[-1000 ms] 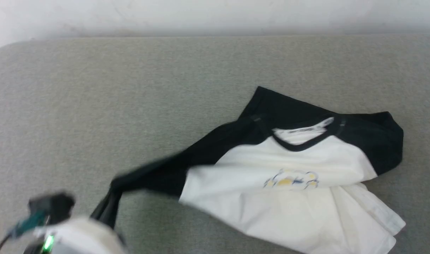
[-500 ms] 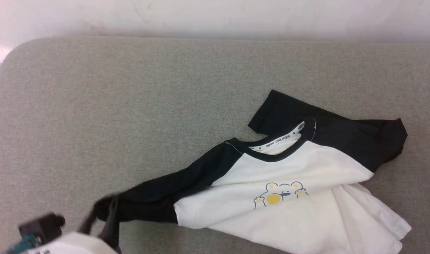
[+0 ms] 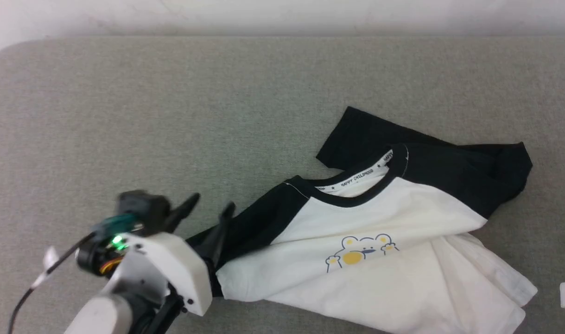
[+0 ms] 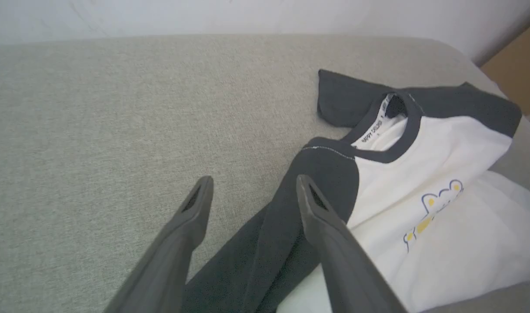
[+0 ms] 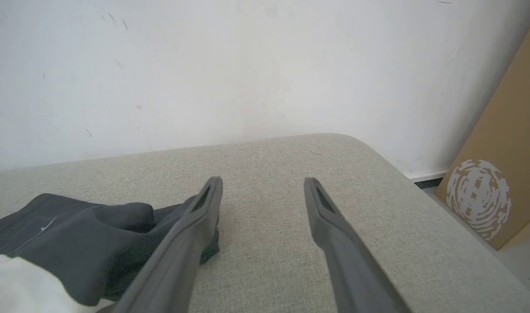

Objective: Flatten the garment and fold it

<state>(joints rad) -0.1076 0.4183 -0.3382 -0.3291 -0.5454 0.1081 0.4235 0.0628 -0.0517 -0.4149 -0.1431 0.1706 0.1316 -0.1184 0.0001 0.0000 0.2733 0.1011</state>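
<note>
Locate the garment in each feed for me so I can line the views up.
Head view: the garment lies right of centre, a black sleeve reaching to the left gripper.
Left wrist view: right half, sleeve running down between the open jaws.
Right wrist view: lower left corner, black fabric.
Shared landmark: the white wall behind the grey surface.

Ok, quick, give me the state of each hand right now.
Left hand: open, holding nothing, poised over the garment's black sleeve.
Right hand: open, holding nothing.
</note>
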